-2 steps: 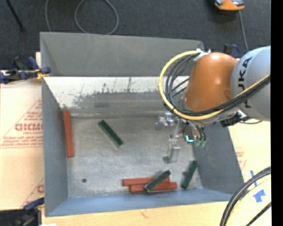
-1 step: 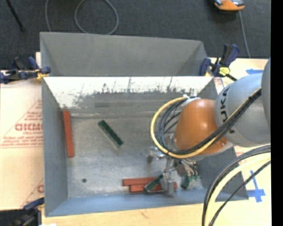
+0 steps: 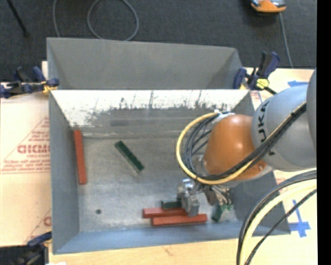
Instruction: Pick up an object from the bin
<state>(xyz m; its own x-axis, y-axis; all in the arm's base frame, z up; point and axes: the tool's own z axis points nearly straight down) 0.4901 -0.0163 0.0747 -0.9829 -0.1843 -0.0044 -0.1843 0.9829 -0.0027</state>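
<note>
The gripper is low in the bin, at the front — just above a small green block and two red bars. Whether it is apart or together, I cannot tell.

Dark carpeted floor with a looping cable.

The arm has a rounded, pale grey casing with dark lettering on its side. A glossy orange, dome-shaped cover caps the wrist. Black and yellowish cables loop around it. The gripper is small and made of silver-grey metal.
</note>
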